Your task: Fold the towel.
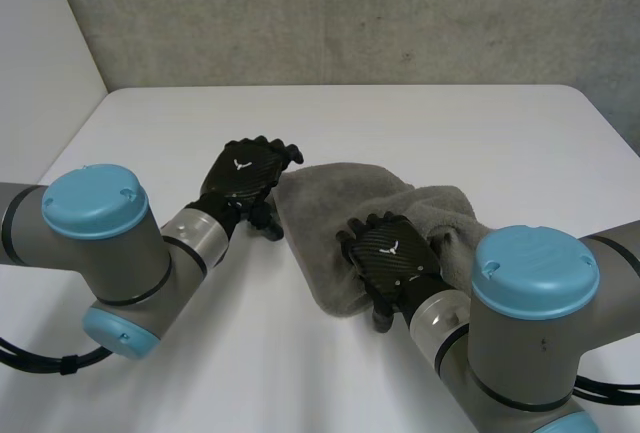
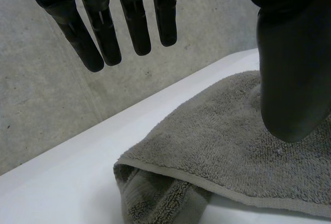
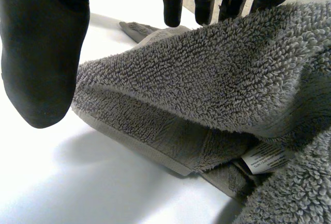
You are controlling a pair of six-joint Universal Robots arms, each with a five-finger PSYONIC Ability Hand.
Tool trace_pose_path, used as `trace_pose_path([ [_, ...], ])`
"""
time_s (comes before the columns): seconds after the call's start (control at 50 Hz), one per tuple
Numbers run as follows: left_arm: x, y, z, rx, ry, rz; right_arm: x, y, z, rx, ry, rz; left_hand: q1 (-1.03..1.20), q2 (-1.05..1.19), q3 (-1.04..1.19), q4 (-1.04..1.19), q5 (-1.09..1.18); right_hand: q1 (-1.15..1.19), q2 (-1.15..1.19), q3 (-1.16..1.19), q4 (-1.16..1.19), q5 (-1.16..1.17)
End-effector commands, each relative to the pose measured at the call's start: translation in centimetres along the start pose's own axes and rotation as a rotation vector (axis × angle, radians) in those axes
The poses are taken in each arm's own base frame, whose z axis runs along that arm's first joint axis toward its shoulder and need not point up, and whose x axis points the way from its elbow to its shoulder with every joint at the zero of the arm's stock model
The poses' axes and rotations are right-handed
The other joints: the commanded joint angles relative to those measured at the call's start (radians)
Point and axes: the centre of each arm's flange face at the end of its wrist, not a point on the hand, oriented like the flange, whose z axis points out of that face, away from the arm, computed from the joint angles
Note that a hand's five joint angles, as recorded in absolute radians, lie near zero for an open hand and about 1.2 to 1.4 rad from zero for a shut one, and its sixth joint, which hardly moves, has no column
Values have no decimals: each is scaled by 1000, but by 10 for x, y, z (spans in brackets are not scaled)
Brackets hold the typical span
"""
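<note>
I see one grey terry towel (image 1: 325, 203) lying loosely bunched near the middle of the white worktop (image 1: 400, 123). Its pile is thick and looped, and a flat woven hem (image 2: 170, 175) runs along the edge. In the left wrist view that hemmed edge is doubled over a lower layer, so at least two layers are stacked there. In the right wrist view a fold stands up in a soft ridge, and one white care label (image 3: 264, 157) peeks out from between the layers beneath it.

The right robot hand (image 1: 392, 258) sits on top of the towel, about mid-cloth. Its fingers (image 3: 173, 4) reach fairly straight over the far side of the ridge. Its thumb (image 3: 41, 53) is held off at the near side, so I read it as spread, not pinching.

The left robot hand (image 1: 243, 175) is just beside the towel's left edge. Its fingers are straight and fanned apart, and its thumb hangs over the cloth, gripping nothing.

Both arms end in grey joints with light-blue caps. A rough concrete wall (image 1: 350, 13) stands behind the worktop.
</note>
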Motion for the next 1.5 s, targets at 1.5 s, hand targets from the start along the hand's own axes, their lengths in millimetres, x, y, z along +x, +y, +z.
trace_pose_path([
  [1.5,17,36,2,-83,48,67,29,-96,-61,241,-14,-33,-230,-224,-230,-227,-412,1168,1161,1161,1151,1164],
])
